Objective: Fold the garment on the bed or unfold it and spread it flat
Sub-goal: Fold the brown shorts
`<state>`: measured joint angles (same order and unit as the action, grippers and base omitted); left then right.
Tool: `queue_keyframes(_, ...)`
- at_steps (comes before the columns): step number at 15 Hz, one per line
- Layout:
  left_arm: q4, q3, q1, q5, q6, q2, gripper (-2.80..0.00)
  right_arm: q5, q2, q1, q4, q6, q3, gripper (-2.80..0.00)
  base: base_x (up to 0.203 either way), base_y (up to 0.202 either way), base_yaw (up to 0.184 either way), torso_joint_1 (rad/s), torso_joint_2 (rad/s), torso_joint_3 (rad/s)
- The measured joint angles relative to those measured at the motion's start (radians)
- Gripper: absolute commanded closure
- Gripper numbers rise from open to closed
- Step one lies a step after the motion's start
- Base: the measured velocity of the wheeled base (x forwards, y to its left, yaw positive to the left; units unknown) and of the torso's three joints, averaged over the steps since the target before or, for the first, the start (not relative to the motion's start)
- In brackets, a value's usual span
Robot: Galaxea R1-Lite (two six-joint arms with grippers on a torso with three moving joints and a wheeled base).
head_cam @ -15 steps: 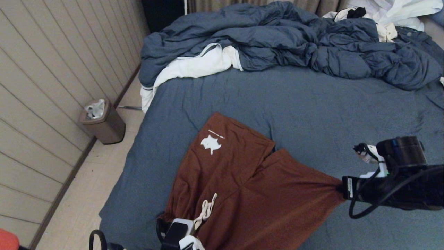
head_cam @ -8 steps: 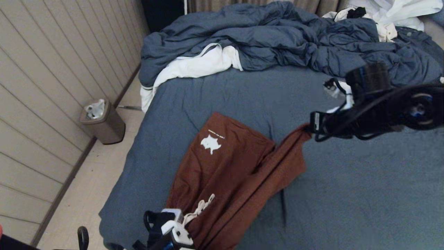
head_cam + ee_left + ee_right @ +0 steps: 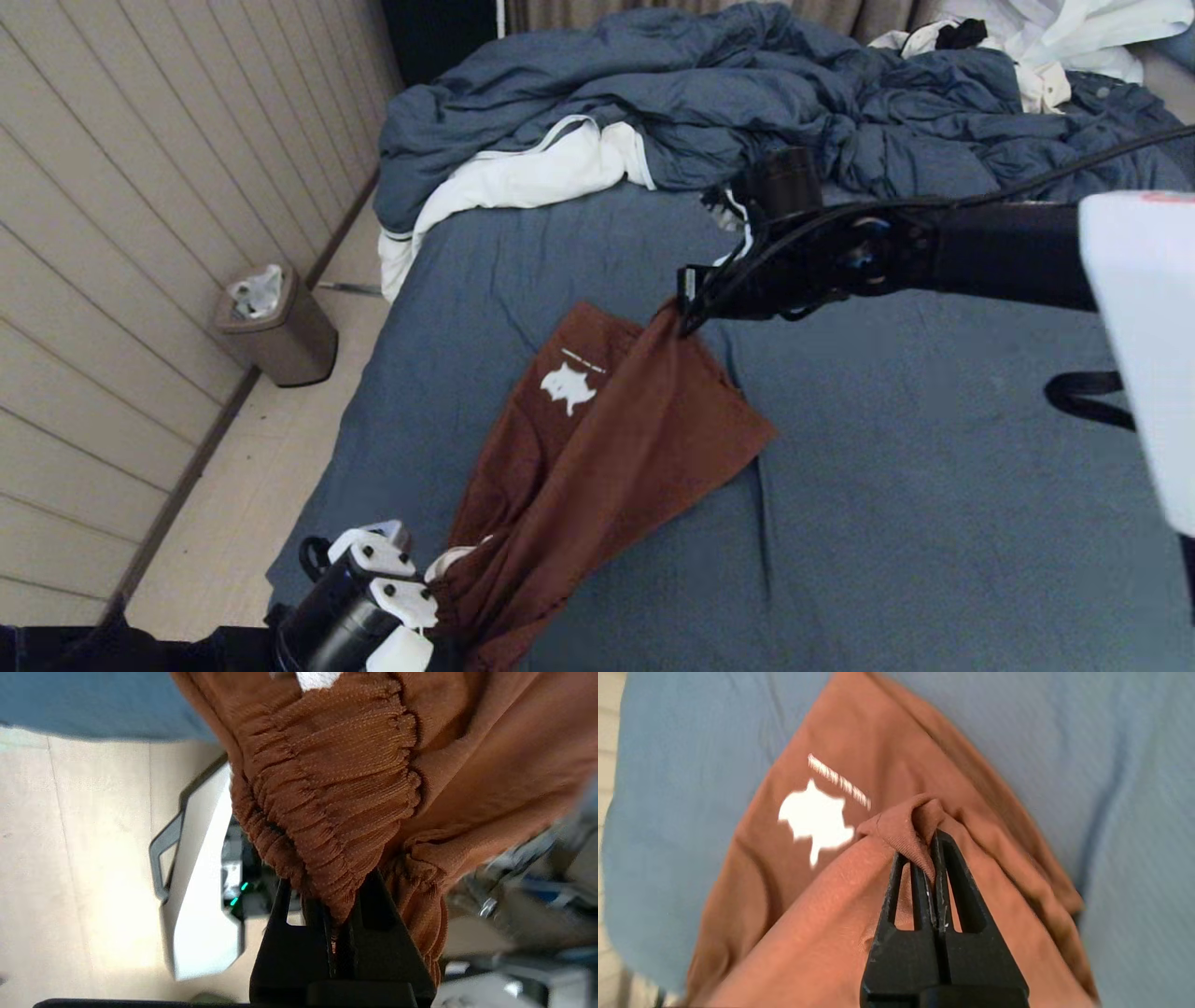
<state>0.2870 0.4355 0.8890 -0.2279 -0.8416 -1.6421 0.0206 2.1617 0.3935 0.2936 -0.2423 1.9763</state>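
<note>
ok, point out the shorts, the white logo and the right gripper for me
shorts (image 3: 644, 439): head view, on the folded-over leg panel.
white logo (image 3: 815, 819): right wrist view, middle of the print.
right gripper (image 3: 933, 858): right wrist view, between the fingertips, shut on a leg hem.

No wording can be read. The rust-brown soft shorts (image 3: 597, 439) carry a white logo print (image 3: 567, 387) with a short white line of lettering (image 3: 838, 782) above it, too blurred to make out.
</note>
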Motion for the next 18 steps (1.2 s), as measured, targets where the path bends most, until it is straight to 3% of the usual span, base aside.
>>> queue_keyframes(4, 0.1, -0.012, -0.095, 0.0, 0.025, 0.043, 0.0, 0.046, 0.066, 0.017, -0.137, -0.025, 0.005, 0.0, 0.0, 0.0, 0.0, 0.0, 0.0, 0.0)
queue_keyframes(9, 0.196, -0.089, -0.151, -0.001, 0.029, 0.086, 0.0, 0.202, 0.094, 0.045, -0.32, -0.084, 0.006, 0.0, 0.0, 0.0, 0.0, 0.0, 0.0, 0.0)
queue_keyframes(14, 0.189, -0.133, -0.175, 0.002, 0.041, 0.197, 0.0, 0.226, 0.067, 0.058, -0.315, -0.102, -0.023, 0.0, 0.0, 0.0, 0.0, 0.0, 0.0, 0.0)
queue_keyframes(18, 0.162, -0.18, -0.175, 0.011, 0.053, 0.259, 0.0, 0.224, -0.028, 0.059, -0.269, -0.106, -0.181, 0.0, 0.0, 0.0, 0.0, 0.0, 0.0, 0.0)
